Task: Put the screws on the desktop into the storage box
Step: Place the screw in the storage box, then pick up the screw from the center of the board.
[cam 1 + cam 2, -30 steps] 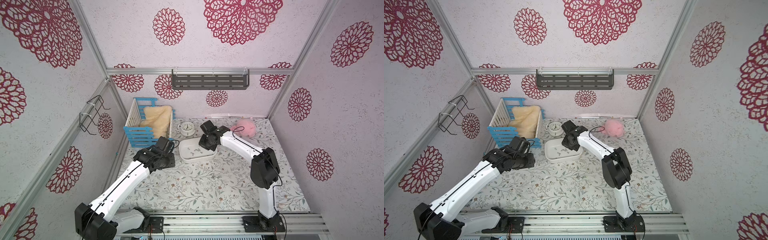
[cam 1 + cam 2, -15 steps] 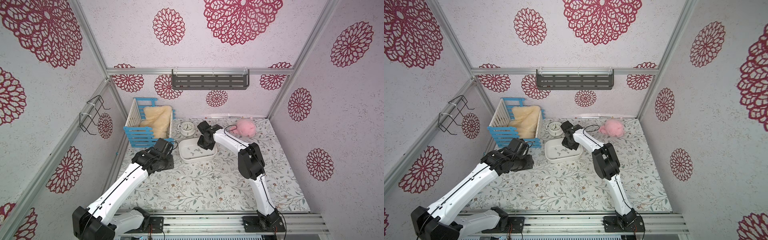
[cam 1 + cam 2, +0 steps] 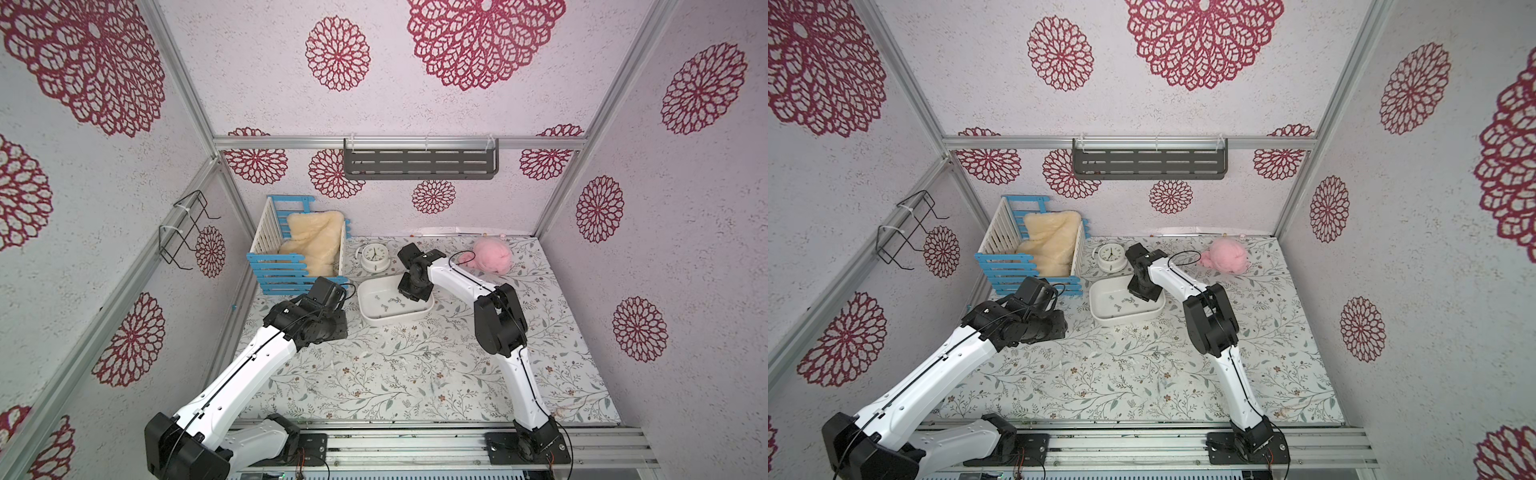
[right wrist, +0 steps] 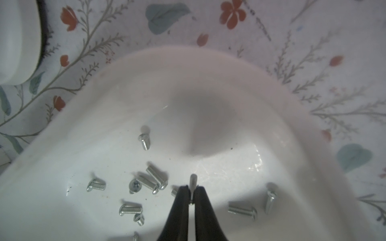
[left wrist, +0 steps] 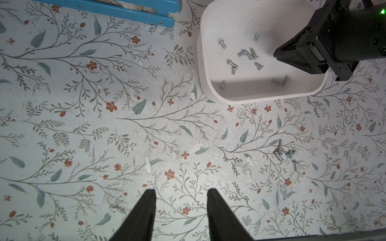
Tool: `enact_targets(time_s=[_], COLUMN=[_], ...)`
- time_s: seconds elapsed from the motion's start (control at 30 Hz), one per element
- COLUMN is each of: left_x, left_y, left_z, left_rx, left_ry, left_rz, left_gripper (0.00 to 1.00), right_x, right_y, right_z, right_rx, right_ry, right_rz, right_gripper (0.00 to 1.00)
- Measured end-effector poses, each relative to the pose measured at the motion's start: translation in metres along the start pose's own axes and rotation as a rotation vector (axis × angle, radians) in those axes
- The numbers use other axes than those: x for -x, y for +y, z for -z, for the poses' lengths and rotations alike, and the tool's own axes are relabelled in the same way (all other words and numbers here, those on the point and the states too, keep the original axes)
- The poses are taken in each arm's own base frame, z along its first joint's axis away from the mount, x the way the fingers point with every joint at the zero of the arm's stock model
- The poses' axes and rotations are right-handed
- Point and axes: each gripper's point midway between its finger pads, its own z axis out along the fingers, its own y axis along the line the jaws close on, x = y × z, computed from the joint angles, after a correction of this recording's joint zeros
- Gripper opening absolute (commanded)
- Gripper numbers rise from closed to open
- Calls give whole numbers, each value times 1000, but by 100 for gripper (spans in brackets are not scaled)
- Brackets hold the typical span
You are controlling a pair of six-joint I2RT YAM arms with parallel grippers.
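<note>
**Deposit step.** The right gripper (image 4: pixel 192 188), over the box (image 4: pixel 208 68), pinches 1 screw (image 4: pixel 193 179) at its tips. The next move is probably to part the jaws and let it drop. About 11 screws (image 4: pixel 150 181) lie in the box below and around it. The left gripper (image 5: pixel 180 208) hangs spread and empty. Some 6 loose screws (image 5: pixel 285 153) wait on the desktop (image 5: pixel 83 125) ahead of it.
</note>
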Motion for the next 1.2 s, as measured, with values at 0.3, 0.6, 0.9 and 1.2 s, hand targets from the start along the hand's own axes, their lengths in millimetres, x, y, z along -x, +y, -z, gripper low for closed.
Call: enact_targets(time_s=[0.3,0.6,0.9,1.2], left_x=[-1,-3,-17,-39], left_y=[0,1,-12,-55], left_z=[0,0,-6,-28], left_rx=[-1,4,21,45], left_ry=[3,7,36,86], left_rz=[17,46,13,-97], left_gripper=[46,46,46,46], right_x=[16,15,-30,-67], right_y=[23,34,-26,-115], right_z=[27,75,179,202], right_rx=[61,87,196,237], right_ry=[-44,-137,-314,-420], right_rz=[23,115,162,85], right_gripper=[28,27,24,22])
